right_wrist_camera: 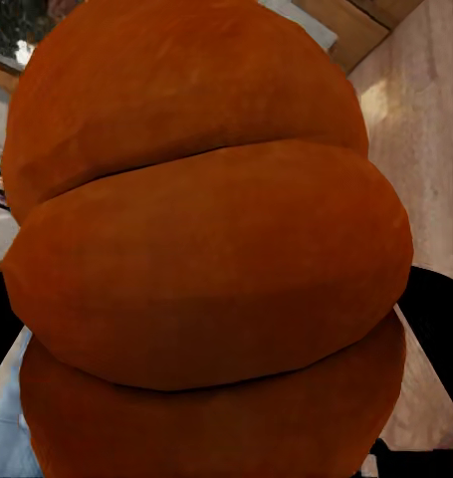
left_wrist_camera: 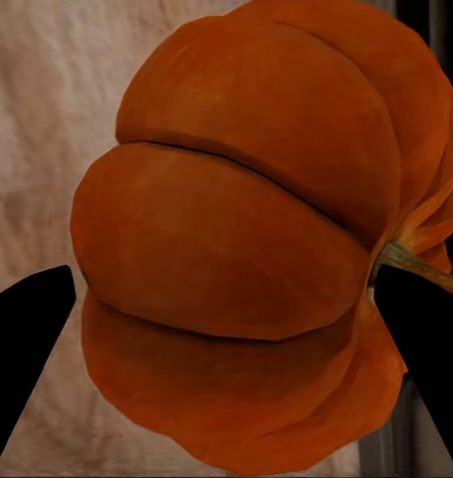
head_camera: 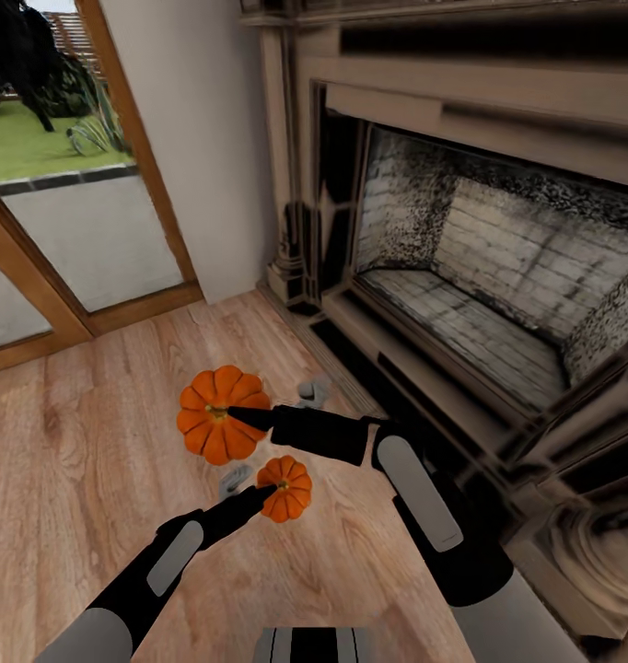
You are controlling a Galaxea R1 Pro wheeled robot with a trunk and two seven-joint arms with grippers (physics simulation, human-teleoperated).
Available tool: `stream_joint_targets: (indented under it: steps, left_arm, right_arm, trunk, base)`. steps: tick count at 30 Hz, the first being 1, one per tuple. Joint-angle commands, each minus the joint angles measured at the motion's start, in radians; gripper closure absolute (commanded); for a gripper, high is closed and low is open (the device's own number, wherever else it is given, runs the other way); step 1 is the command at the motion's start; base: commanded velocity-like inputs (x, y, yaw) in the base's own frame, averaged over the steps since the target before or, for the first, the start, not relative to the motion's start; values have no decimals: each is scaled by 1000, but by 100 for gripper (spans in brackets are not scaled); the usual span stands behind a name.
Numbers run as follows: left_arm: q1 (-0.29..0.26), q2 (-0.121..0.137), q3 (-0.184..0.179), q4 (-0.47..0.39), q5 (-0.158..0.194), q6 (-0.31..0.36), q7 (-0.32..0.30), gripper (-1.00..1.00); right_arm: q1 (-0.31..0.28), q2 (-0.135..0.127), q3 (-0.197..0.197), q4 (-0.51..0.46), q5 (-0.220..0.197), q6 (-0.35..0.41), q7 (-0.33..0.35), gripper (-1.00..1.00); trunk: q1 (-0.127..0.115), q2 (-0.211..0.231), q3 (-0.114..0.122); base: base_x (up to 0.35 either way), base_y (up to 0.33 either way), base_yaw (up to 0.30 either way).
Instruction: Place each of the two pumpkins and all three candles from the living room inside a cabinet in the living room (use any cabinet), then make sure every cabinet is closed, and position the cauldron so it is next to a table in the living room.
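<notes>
Head view: robot faces a stone fireplace (head_camera: 480, 267) with a pale brick firebox; a wood-framed glass door (head_camera: 65, 212) stands to its left, lawn visible beyond. Floor is light wood plank (head_camera: 75, 460).

Left gripper (head_camera: 270, 493) is clenched on the smaller pumpkin (head_camera: 284, 488), raised above the floor. Left wrist view confirms it: the dark fingers (left_wrist_camera: 22, 349) sit on either side of the ribbed orange body (left_wrist_camera: 256, 239), stem at one edge.

Right gripper (head_camera: 236, 416) grasps the larger pumpkin (head_camera: 222, 414), fingertip at the stem centre. In the right wrist view the pumpkin (right_wrist_camera: 206, 249) crowds the frame, with dark fingers (right_wrist_camera: 435, 309) at its flanks (contact surfaces themselves hidden).

The two pumpkins sit near each other, larger one farther from the robot.

Two small grey objects lie on the floor (head_camera: 311, 393) (head_camera: 231, 479) near the pumpkins; too indistinct to identify.
</notes>
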Motion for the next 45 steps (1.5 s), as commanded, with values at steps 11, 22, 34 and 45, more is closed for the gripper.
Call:
stream_joint_targets:
  steps: [11, 22, 34, 45]
  left_arm:
    - [-1, 1, -4, 0, 7, 1, -1, 100]
    - [-1, 2, -4, -6, 7, 1, -1, 100]
    - [1, 9, -3, -3, 8, 2, -45, 100]
    - [4, 57, -2, 10, 20, 1, -92, 100]
  right_arm:
    - [-1, 1, 4, 0, -6, 5, -26, 100]
    - [-1, 1, 4, 0, -5, 4, -20, 100]
    - [-1, 0, 63, -3, -5, 2, -24, 100]
    - [-1, 0, 96, -3, -4, 1, -23, 100]
  trunk:
    - [-1, 0, 7]
    - [-1, 0, 8]
    - [-6, 2, 55]
    - [-11, 5, 97]
  base:
    - [-209, 47, 242]
    - [-8, 1, 77]
    - [0, 0, 0]
    - [0, 0, 0]
